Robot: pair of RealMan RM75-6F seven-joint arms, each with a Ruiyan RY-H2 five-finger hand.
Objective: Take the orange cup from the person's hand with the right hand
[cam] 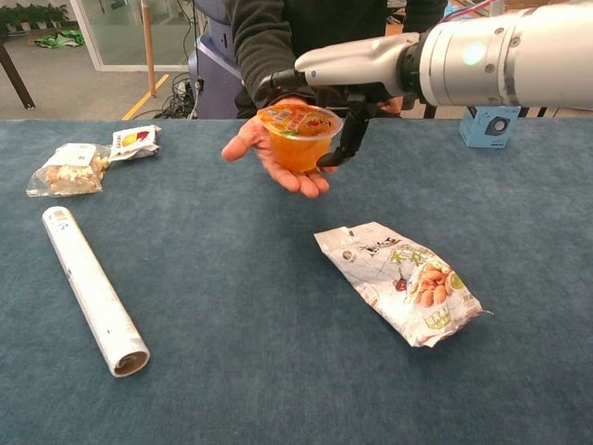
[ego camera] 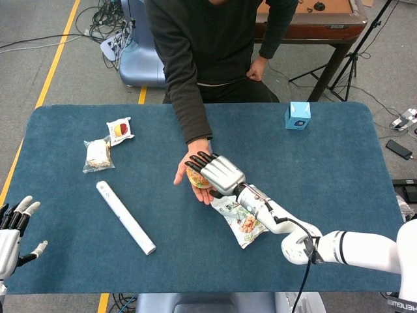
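Above the person's palm point(cam: 269, 158), the right robot hand point(ego camera: 215, 173) spreads unclosed fingers around the orange cup point(cam: 298, 139).

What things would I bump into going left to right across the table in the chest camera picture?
Clear snack bag → white roll → orange cup on the person's hand → printed snack packet → blue box.

orange cup point(cam: 298, 139): translucent, printed foil lid on, upright on person's hand point(cam: 269, 156). Sits directly under right hand point(ego camera: 214, 173), dark fingers over lid, thumb just beside its side wall.
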